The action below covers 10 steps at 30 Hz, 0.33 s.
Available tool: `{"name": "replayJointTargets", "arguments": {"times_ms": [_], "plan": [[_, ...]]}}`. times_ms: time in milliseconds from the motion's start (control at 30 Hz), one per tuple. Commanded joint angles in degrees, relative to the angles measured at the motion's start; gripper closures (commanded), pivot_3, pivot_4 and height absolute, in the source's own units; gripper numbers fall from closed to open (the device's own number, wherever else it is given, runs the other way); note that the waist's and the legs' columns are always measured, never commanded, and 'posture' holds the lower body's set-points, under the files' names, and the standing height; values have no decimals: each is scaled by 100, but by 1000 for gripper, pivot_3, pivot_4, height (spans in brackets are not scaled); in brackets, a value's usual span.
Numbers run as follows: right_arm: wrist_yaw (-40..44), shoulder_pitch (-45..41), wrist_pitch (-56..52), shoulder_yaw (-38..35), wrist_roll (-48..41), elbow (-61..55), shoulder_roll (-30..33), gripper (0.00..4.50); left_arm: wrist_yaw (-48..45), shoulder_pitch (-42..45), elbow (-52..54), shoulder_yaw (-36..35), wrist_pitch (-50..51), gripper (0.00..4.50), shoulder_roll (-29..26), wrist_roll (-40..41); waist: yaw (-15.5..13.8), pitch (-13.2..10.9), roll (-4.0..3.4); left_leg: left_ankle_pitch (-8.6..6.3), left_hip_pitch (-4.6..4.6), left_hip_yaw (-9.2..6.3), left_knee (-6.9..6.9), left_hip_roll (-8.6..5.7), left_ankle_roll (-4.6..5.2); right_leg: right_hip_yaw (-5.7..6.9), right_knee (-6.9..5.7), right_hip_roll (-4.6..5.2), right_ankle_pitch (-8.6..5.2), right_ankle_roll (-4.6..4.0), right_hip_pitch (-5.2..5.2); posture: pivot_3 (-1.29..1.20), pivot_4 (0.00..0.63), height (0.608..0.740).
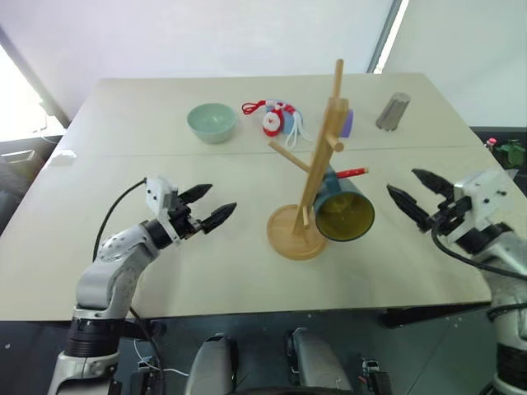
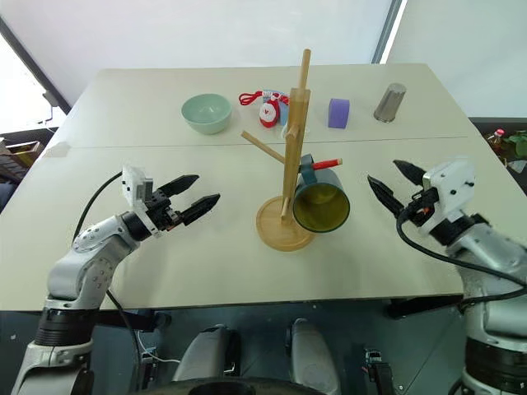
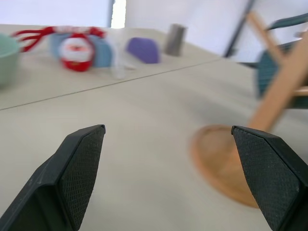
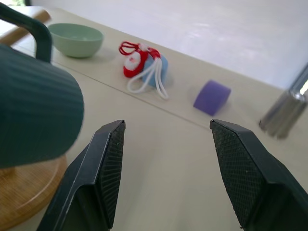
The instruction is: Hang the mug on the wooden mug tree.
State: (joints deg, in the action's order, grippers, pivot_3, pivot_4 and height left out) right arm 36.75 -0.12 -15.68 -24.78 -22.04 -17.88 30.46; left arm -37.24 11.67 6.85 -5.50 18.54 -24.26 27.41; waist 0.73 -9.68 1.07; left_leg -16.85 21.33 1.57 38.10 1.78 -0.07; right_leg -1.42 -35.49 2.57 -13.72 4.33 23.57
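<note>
Now the left claw (image 1: 211, 206) gapes wide and the right claw (image 1: 414, 196) is partly open, both holding nothing.

mug (image 2: 319, 202) 1 | mug tree (image 2: 290, 156) 1 | bowl (image 2: 206, 113) 1 | metal cylinder (image 2: 389, 102) 1 | purple block (image 2: 338, 113) 1

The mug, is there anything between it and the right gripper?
Nothing visible. The mug already hangs by its handle on the red-tipped peg of the mug tree, and only bare table lies between it and the open right gripper.
</note>
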Motion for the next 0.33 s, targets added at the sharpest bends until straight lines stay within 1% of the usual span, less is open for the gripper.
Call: {"name": "replayJointTargets", "arguments": {"times_ms": [33,167,333], "plan": [[-385,90,579,244,227,324,-516,1605,681,-10,-294,-177,-630,0,242,-588,3,1,0,0,-1,-1,0,0,0,0,0,-1,0,0,-1,0,150,740],[-398,79,961,463,337,792,-739,1605,896,-234,-483,-67,-1039,0,359,-1011,8,1,-4,0,4,3,-2,1,0,0,0,1,0,1,6,0,150,740],[-401,-54,1076,545,249,1145,-744,1605,922,-379,-401,-103,-1037,0,422,-1002,-8,1,-3,0,6,2,-2,4,0,0,1,11,1,1,5,0,150,740]]}}
